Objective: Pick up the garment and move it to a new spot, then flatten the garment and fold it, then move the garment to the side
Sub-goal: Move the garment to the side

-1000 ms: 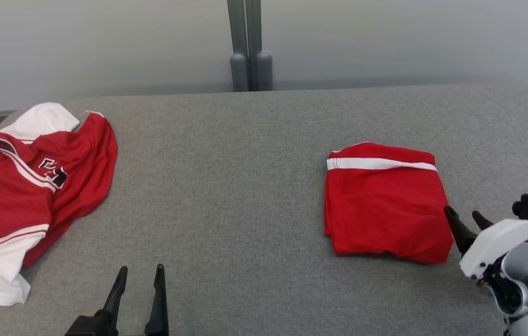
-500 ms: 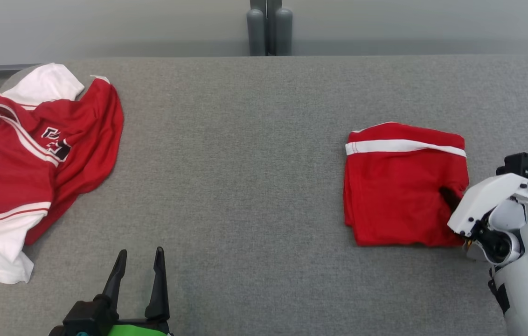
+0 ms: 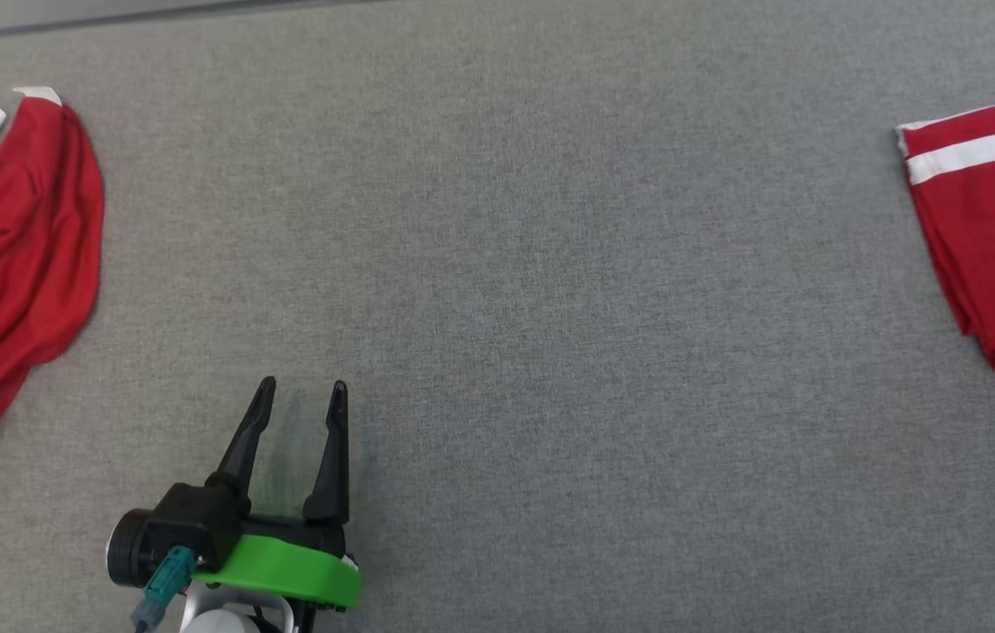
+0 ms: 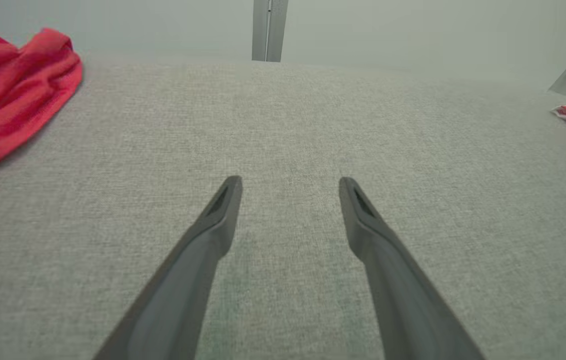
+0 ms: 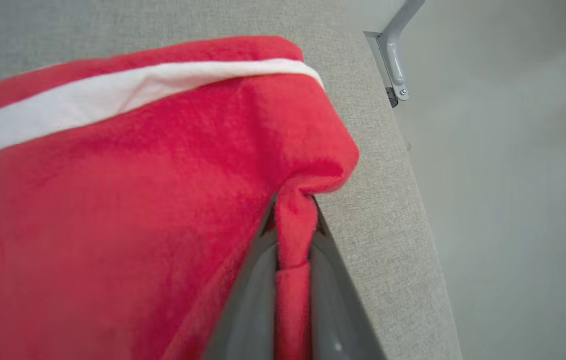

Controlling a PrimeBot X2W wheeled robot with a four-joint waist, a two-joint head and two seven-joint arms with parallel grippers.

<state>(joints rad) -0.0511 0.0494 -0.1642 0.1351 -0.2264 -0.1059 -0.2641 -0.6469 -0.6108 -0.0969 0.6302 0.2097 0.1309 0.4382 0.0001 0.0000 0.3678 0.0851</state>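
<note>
The folded red garment [image 3: 990, 229] lies at 2 o'clock on the grey surface [image 3: 550, 264]. It is soft and light, so it will probably sag and unfold when you lift it. The jaws of your right gripper [image 5: 293, 205] are pinched closed on its corner, near the surface edge. Your left gripper [image 3: 303, 384] stands wide and empty. The middle gives room, and a crumpled jersey [image 3: 14, 220] lies at 9 o'clock.

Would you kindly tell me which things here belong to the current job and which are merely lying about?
In the job: folded red garment, pinched at its edge by the shut right pincer; the grey table under it.
Lying about: crumpled red-and-white jersey at the left; left pincer, open, holding nothing.
</note>
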